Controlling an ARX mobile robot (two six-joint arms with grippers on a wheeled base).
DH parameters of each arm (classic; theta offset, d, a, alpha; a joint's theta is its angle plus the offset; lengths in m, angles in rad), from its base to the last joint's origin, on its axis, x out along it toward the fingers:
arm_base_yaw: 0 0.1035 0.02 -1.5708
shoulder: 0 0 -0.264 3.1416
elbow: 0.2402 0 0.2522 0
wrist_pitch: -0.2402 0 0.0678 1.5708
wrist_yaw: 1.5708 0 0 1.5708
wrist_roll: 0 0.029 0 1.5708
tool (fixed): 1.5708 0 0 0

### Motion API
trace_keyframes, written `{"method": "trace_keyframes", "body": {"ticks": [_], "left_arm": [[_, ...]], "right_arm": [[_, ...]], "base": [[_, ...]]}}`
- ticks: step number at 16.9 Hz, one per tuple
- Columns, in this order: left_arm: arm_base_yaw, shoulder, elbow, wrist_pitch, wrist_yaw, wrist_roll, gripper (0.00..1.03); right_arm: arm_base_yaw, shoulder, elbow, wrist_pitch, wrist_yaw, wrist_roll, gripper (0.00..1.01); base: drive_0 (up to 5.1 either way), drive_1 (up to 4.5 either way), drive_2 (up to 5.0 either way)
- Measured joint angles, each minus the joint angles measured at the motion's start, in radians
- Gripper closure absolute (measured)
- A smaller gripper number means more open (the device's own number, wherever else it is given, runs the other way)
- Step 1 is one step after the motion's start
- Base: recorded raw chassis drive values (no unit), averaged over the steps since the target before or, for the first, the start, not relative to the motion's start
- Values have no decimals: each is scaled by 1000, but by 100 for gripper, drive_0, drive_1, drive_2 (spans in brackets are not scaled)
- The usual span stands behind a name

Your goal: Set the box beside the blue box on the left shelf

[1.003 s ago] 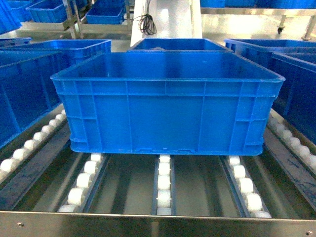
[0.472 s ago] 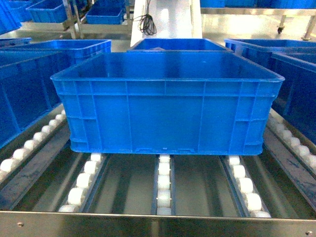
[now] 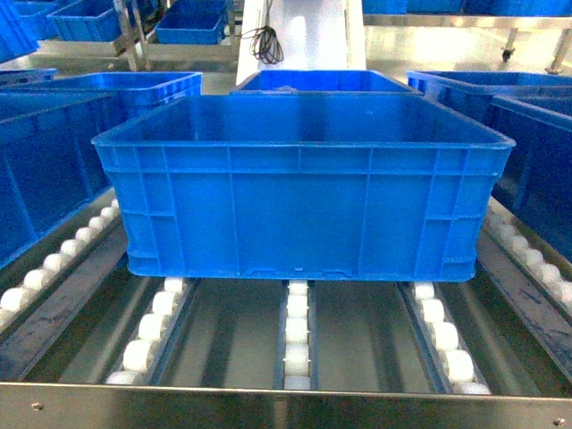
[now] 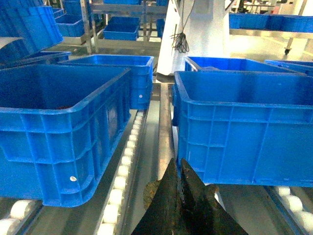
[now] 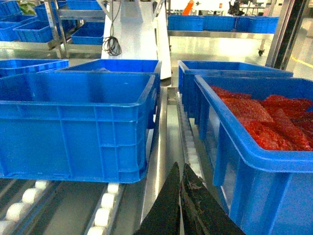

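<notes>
The large open-top blue plastic crate (image 3: 299,192) sits on the steel roller-track shelf (image 3: 295,331), three white roller rows showing beneath it. It lies ahead-right of the left claw (image 4: 180,169) and ahead-left of the right claw (image 5: 180,174). Both claws are pinched closed, holding nothing.

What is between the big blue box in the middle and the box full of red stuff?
In the right wrist view, only a bare metal rail and a row of white rollers separate the box from the red-filled crate.
</notes>
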Motion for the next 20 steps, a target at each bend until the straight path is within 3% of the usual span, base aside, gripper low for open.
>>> {"method": "trace_keyframes", "body": {"ticks": [13, 14, 16, 20], "left_arm": [[0, -346, 0, -335, 0, 0, 101], [0, -362, 0, -353, -2, 0, 101], [0, -504, 0, -542, 0, 1, 101], [0, -526, 0, -526, 0, 4, 101]], "right_arm": [[0, -310, 0, -318, 0, 0, 100], [0, -425, 0, -471, 0, 0, 100], [0, -458, 0, -470, 0, 0, 100], [0, -458, 0, -466, 0, 0, 100]], "base": [[0, 0, 0], [0, 0, 0], [0, 0, 0], [0, 0, 0]]}}
